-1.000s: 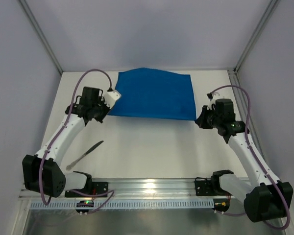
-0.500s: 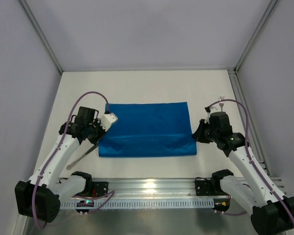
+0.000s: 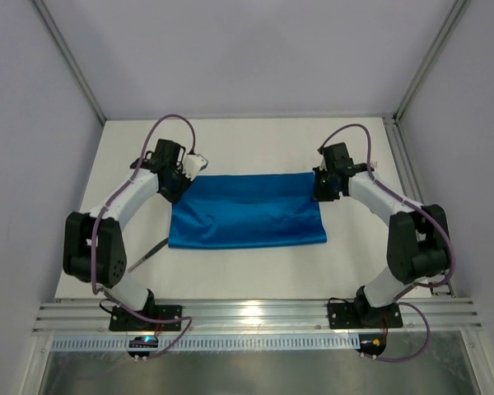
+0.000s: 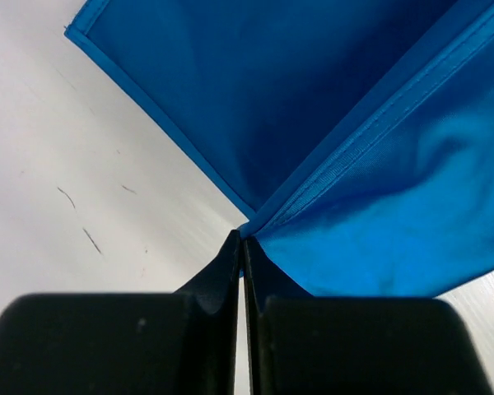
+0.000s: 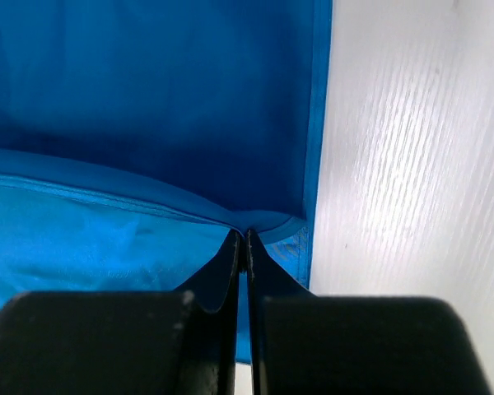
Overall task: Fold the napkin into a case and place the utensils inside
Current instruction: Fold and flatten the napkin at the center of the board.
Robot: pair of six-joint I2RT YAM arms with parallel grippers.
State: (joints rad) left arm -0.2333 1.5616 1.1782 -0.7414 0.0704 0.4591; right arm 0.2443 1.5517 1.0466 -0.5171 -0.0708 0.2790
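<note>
We see both pairs of jaws fully closed. The left gripper pinches the napkin at its near-left corner, and the right gripper pinches the near-right. The cloth spans between them.

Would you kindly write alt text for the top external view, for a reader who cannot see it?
A bright blue napkin lies doubled over on a white table, its near corners pinched: the left gripper shut on the left one, the right gripper on the right one. A slim dark utensil lies by the napkin's near left side.
</note>
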